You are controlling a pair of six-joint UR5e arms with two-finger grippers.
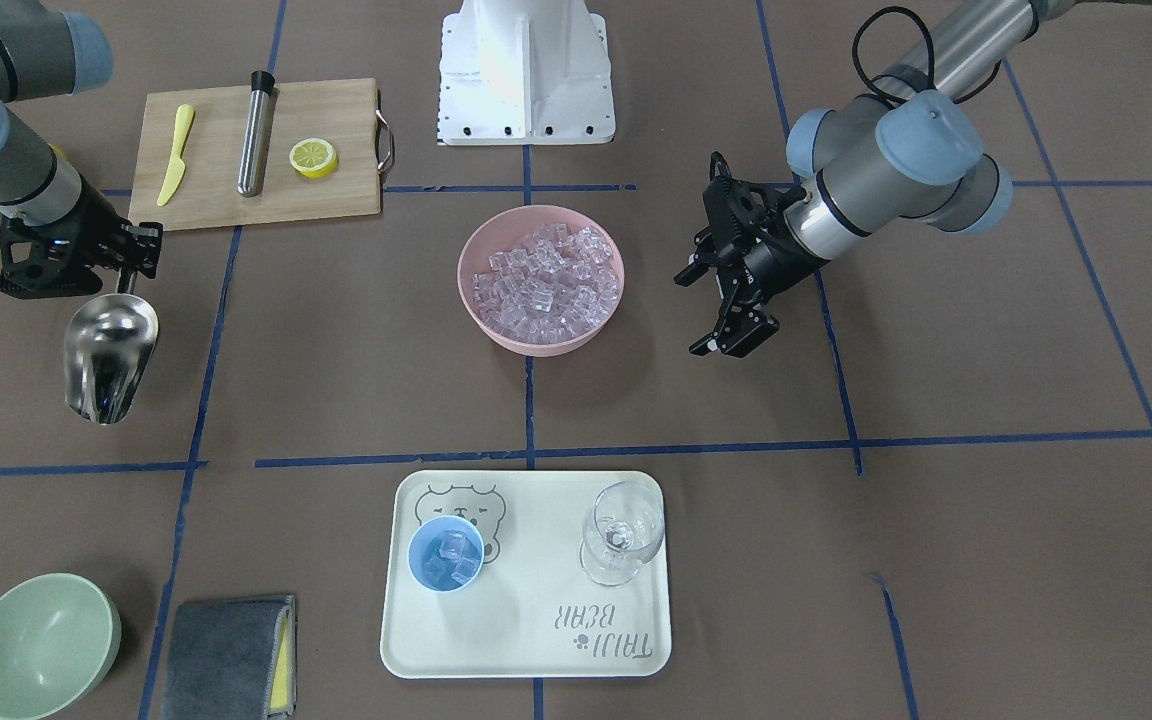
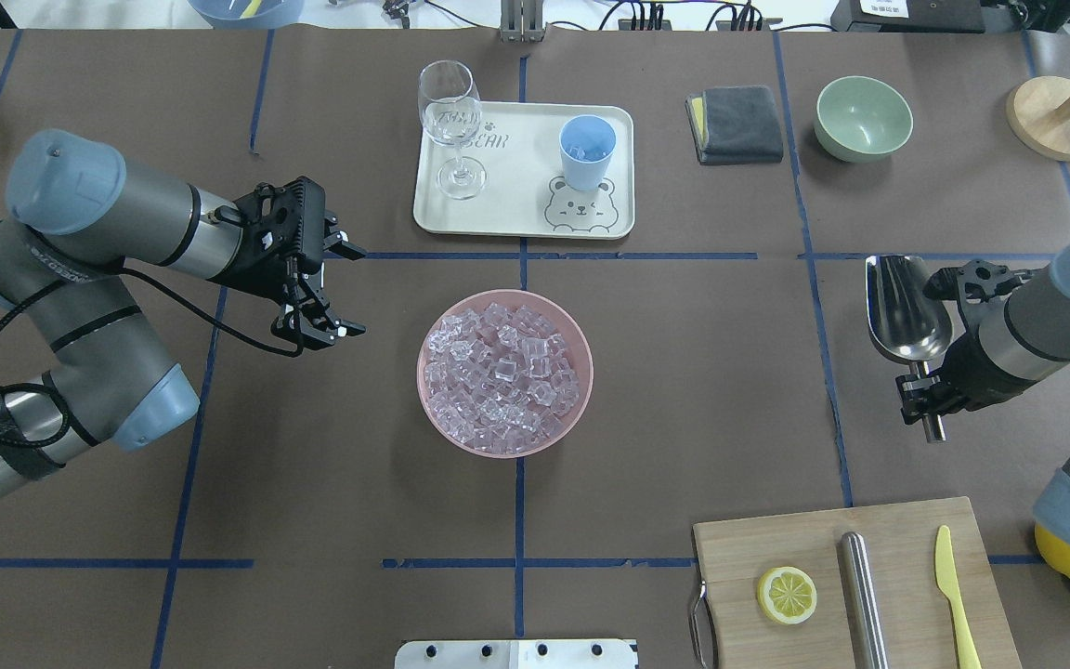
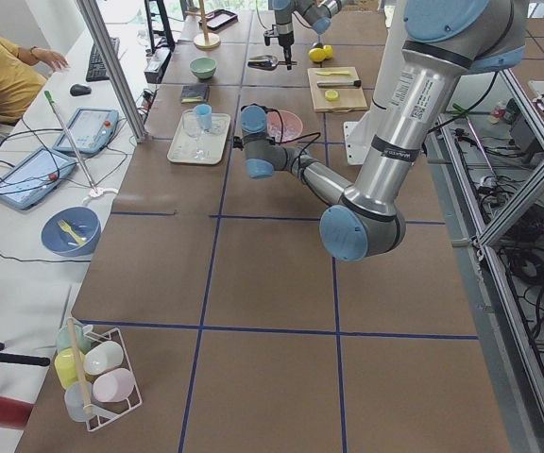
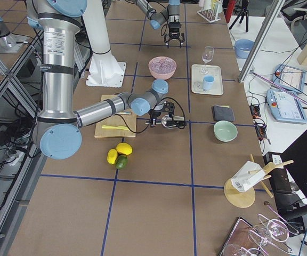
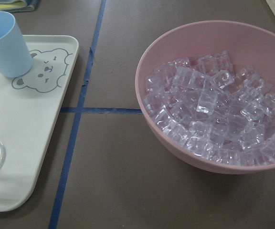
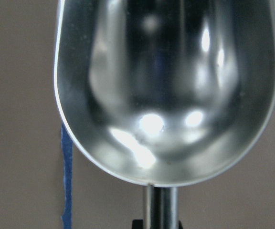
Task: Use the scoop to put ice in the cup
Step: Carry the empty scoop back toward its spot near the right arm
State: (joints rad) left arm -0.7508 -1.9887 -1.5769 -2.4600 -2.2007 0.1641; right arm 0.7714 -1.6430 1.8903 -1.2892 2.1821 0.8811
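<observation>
My right gripper [image 2: 925, 395] is clamped on the empty scoop [image 2: 906, 307], well off from the ice [image 2: 502, 372] in the pink bowl [image 2: 581, 344]. My left gripper [image 2: 358, 289] is wide open. The cup [image 2: 587, 153] on the tray [image 2: 516, 200] has a few cubes, so I reckon setting the scoop down is next.

I see a wine glass [image 2: 450, 107] on the tray [image 2: 516, 186], a green bowl [image 2: 864, 118] near a grey cloth [image 2: 741, 124], and a lemon half [image 2: 787, 595], steel cylinder [image 2: 862, 595] and knife [image 2: 953, 595] on the board [image 2: 739, 548].

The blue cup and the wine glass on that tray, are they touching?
Apart. The overhead view shows a wide strip of bare tray between the cup and the wine glass.
</observation>
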